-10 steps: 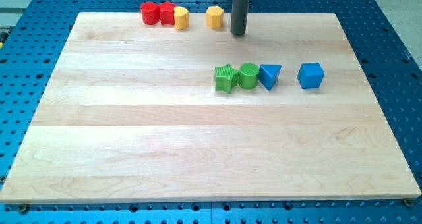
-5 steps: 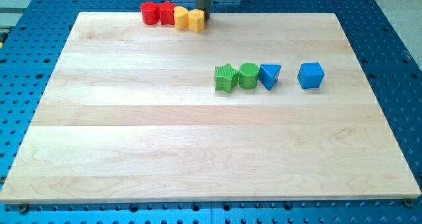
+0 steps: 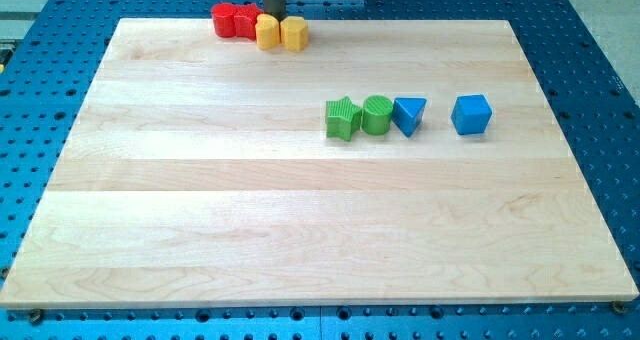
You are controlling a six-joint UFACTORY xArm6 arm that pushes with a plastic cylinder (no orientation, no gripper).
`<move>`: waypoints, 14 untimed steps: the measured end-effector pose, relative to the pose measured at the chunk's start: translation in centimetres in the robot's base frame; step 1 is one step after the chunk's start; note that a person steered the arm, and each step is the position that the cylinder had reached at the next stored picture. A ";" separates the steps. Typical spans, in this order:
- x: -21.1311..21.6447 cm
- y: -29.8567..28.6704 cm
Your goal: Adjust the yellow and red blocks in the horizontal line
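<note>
With my tip (image 3: 272, 17) planted at the tabletop's (image 3: 200, 230) top edge, just behind the two yellow blocks (image 3: 280, 32) and right of the red pair (image 3: 234, 21), no claw to report, row running left-right, slightly staggered.

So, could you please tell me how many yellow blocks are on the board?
2, both at the view's top edge: one yellow block beside the red blocks, the other yellow block touching its right side.
</note>
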State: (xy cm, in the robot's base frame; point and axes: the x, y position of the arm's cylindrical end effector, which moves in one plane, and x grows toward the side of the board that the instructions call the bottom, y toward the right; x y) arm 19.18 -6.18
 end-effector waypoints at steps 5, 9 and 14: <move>1.2 -5.3; 5.4 -20.7; 4.8 -9.9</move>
State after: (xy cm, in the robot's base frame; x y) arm 24.03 -16.06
